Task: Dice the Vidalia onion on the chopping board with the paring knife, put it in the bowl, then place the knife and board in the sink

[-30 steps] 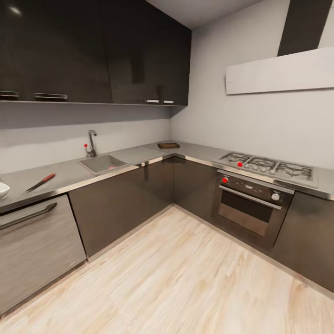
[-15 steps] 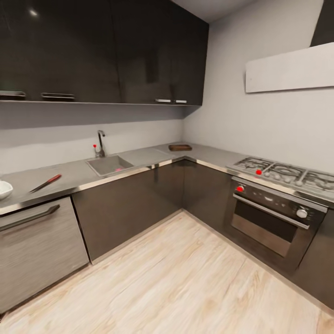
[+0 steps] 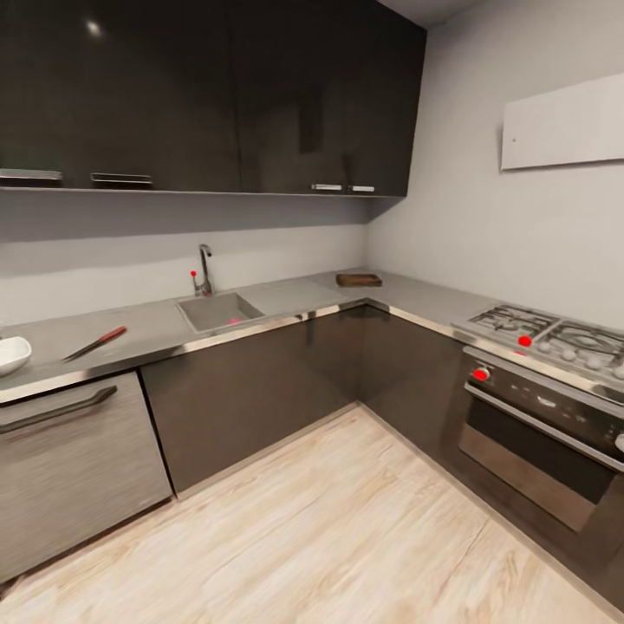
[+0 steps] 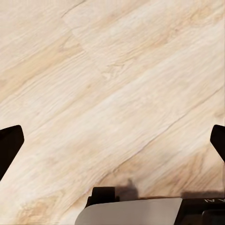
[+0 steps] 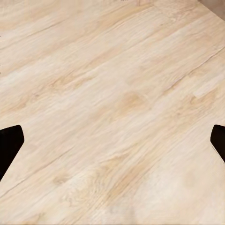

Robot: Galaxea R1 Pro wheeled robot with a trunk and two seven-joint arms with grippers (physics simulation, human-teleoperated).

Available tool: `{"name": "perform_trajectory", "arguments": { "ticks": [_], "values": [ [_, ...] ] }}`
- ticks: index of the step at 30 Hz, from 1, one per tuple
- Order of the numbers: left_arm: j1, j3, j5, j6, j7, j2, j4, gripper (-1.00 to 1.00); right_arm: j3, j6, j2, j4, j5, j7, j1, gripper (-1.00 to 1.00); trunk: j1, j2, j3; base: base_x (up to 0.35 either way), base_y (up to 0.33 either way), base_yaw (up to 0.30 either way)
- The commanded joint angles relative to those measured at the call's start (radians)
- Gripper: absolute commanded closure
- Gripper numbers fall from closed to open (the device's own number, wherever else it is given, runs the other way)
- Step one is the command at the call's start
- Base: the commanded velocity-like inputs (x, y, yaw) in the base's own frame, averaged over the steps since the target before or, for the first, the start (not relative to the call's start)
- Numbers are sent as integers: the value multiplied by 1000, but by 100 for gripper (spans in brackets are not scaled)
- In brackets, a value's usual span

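Seen from the head camera: an L-shaped kitchen with glossy black upper cabinets [image 3: 217,95] carrying chrome bar handles, a grey wall, and a long smooth grey countertop [image 3: 286,295] with a shiny silver front edge over dark lower cabinets. Set into that counter, a rectangular stainless steel sink [image 3: 218,310] with an angular chrome tap [image 3: 204,269] and a small red-knobbed lever [image 3: 193,275] behind it. Inside the basin, near its front right corner, a small pinkish-red spot, likely the Vidalia onion [image 3: 233,321], too small to make out. Well left of the sink on the counter, a short knife with a red-looking handle and dark pointed blade [image 3: 94,343], lying flat. Further left, at the frame edge, a shallow plain white bowl [image 3: 12,354], cut off by the border. In the far corner, a dark brown wooden chopping board [image 3: 359,280], lying flat, well apart from sink and knife. At right, a gas hob [image 3: 555,334] above an oven [image 3: 546,433] with red knobs.

From the wrist cameras: left gripper [image 4: 112,145] spread wide over light wood floor [image 4: 112,84], 2 dark fingertips at opposite frame edges, nothing between. Right gripper [image 5: 112,145] likewise spread wide and empty-handed above the same floor.
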Motion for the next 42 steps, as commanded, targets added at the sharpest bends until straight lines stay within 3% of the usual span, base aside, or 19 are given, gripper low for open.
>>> {"name": "perform_trajectory", "arguments": {
  "ticks": [1,42],
  "values": [
    [0,-1,0,-2,0,0,-1,-100,0,-3,0,1,1,-2,0,-100,0,0,-1,264,-195,206],
    [0,-1,-3,-2,0,-1,-3,-100,0,-3,2,0,1,-2,0,-100,0,0,-1,192,-195,226]
  ]
}}
